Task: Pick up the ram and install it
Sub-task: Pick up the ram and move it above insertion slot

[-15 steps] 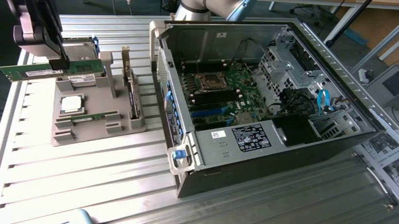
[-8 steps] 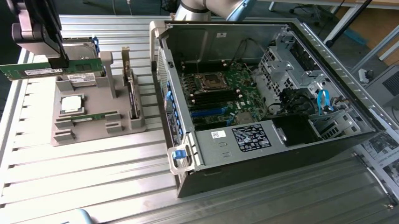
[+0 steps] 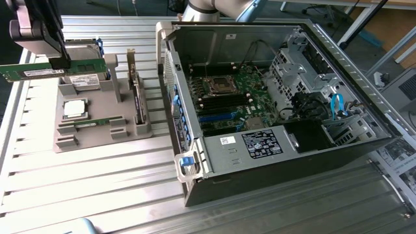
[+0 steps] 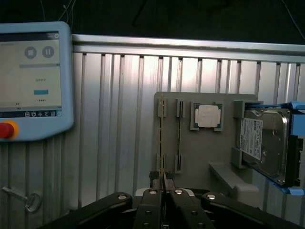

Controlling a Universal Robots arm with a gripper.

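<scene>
Above grey tray (image 3: 97, 132) | ram (image 3: 32, 71) crosswise inside hand (image 3: 60, 61) | hand clamped on ram

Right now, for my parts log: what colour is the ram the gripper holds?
Green. The ram shows best in the exterior view.

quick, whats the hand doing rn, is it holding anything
hand: closed, holding the ram, held up over the grey parts holder.
</scene>
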